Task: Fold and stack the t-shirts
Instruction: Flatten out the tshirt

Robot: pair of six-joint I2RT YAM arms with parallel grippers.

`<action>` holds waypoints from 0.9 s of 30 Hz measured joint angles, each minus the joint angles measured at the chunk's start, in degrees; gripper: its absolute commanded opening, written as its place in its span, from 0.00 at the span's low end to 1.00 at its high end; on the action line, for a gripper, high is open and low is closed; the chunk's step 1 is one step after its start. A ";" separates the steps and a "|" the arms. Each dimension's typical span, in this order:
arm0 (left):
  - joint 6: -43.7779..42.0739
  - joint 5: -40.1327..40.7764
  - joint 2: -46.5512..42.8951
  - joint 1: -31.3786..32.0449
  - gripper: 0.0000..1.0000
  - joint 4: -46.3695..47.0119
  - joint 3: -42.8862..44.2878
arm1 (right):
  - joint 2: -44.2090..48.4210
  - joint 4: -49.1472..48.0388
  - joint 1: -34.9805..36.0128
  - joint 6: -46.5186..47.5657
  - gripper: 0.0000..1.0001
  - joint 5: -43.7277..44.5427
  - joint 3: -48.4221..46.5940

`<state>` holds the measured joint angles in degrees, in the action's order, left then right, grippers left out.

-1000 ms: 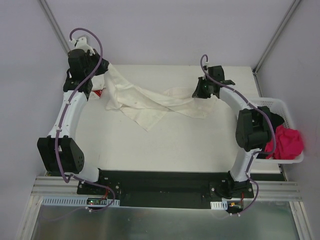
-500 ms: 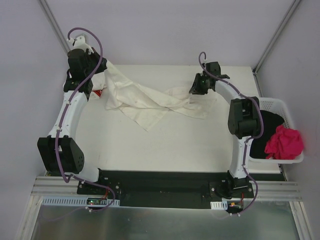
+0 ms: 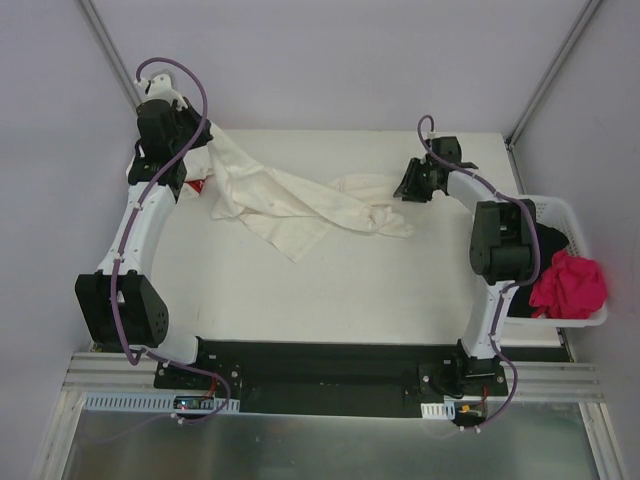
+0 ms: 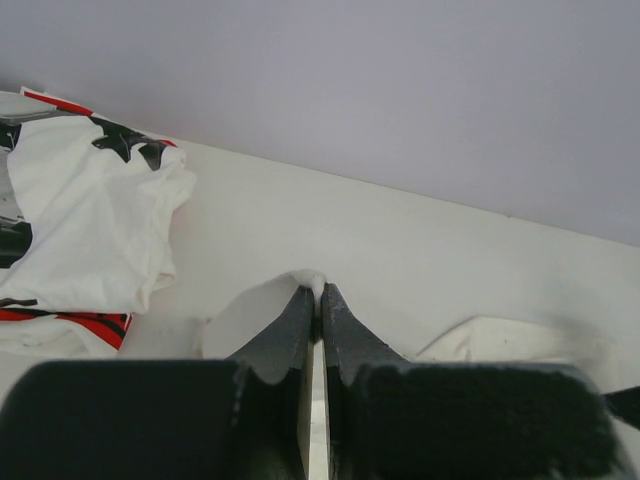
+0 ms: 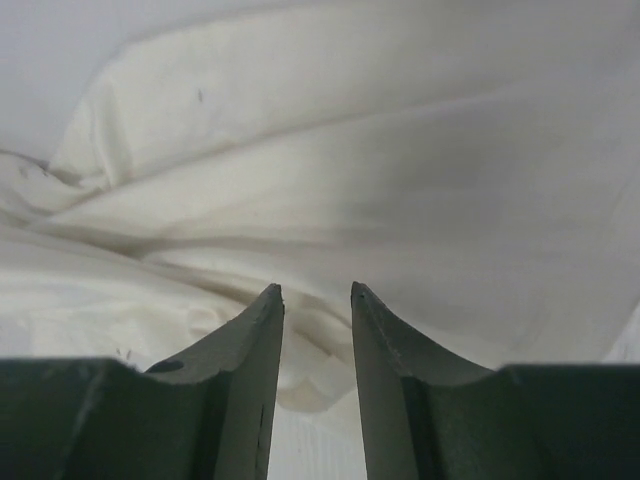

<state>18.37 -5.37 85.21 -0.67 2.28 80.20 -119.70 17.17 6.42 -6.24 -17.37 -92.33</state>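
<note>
- The right gripper (image 5: 315,292) has just let go. A second ago it pinched the cream shirt's (image 3: 290,200) right end over the far right of the table (image 3: 350,290). Now its jaws stand apart and empty, and that end lies crumpled on the table just beside them.
- The left gripper (image 4: 317,292) stays clenched on a pinch of the same shirt at the table's far-left corner.
- The spread-out is likely only half done: probably a regrasp comes before any fold.
- The cream shirt is a twisted, wrinkled band along the table's far side, with one flap pointing nearward.
- The star shirt (image 4: 80,230) sits folded at the table's far-left edge.
</note>
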 measured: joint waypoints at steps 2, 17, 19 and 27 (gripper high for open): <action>0.00 0.00 0.00 0.00 0.00 0.00 0.00 | 2.40 -0.96 0.20 -0.72 0.34 -0.46 5.44; -1.75 0.15 0.00 2.21 0.00 0.02 0.00 | 20.57 -5.70 1.77 -3.30 0.34 -3.17 21.27; -1.92 0.15 0.00 2.21 0.00 0.02 0.00 | 21.57 -6.73 2.58 -3.41 0.34 -3.32 22.43; -2.60 0.24 0.00 2.21 0.00 0.02 0.00 | 21.55 -8.35 4.98 -3.78 0.34 -3.78 28.48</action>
<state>15.77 -5.13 85.21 1.54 2.31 80.20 -98.15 8.82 11.40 -10.02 -21.15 -63.86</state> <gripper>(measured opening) 0.009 0.337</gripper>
